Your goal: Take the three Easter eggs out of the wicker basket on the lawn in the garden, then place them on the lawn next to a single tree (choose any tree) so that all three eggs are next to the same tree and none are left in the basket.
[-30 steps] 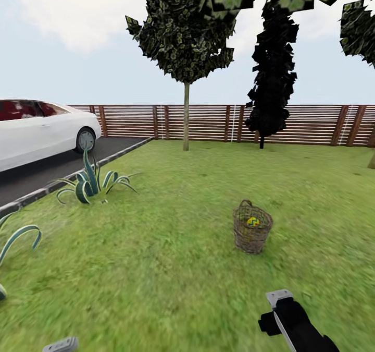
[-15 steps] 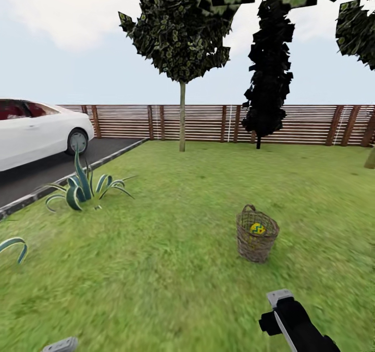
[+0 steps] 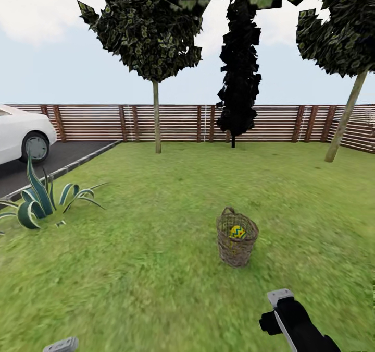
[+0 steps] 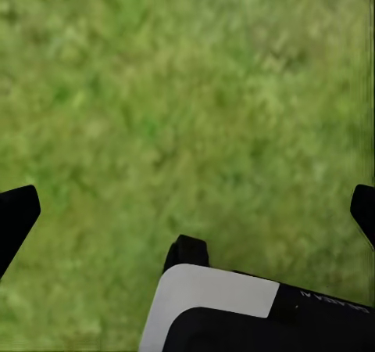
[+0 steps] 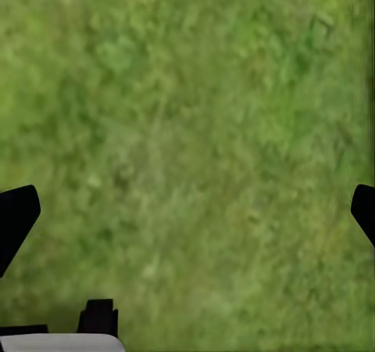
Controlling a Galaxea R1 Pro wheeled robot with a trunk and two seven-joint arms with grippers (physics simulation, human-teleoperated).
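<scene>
Wicker basket [image 3: 237,243] mid-lawn [image 3: 156,268], grass all round.

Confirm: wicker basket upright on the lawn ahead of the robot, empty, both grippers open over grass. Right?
Not empty. The head view shows an Easter egg inside the wicker basket; how many lie in it cannot be told. The rest holds: it stands upright on the lawn, and the left gripper and right gripper are open over grass.

The head camera looks forward and down over the lawn [image 3: 156,268] toward the fence [image 3: 182,122]. Both wrist cameras look straight down, close to the same grass.
</scene>
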